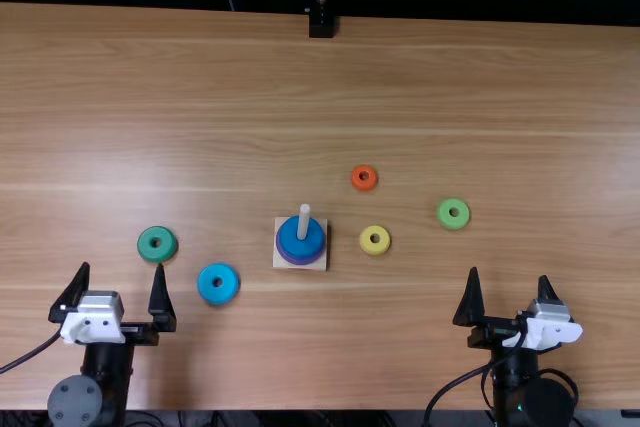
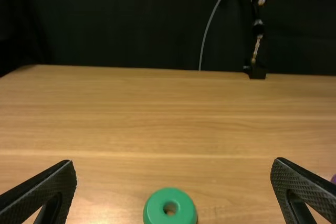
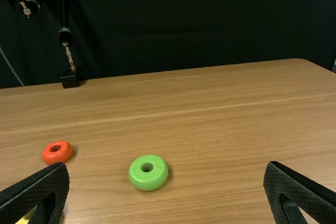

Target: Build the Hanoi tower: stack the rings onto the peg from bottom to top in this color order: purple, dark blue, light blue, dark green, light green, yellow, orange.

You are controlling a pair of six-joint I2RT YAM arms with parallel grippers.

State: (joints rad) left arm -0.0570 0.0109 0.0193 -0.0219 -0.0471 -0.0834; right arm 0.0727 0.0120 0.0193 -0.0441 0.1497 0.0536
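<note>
Hanoi tower base [image 1: 279, 262] sits nearer the bench's [image 1: 480, 87] near edge than its far one; we see the purple ring [image 1: 300, 262] under the dark blue ring [image 1: 293, 241] on its peg [image 1: 304, 219]. Toward the left edge lie the light blue ring [image 1: 207, 284] and dark green ring [image 1: 146, 245]; toward the right, the orange ring [image 1: 356, 173], yellow ring [image 1: 366, 244] and light green ring [image 1: 445, 219]. We have the left claw [image 1: 122, 267] and right claw [image 1: 509, 275] spread wide near the near corners.

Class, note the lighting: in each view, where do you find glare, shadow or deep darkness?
Top view: pale glare on the table's left part, soft shade beside the left pincer; left wrist view: a nearly black backdrop; right wrist view: small shadows beside the light green ring and orange ring.
</note>
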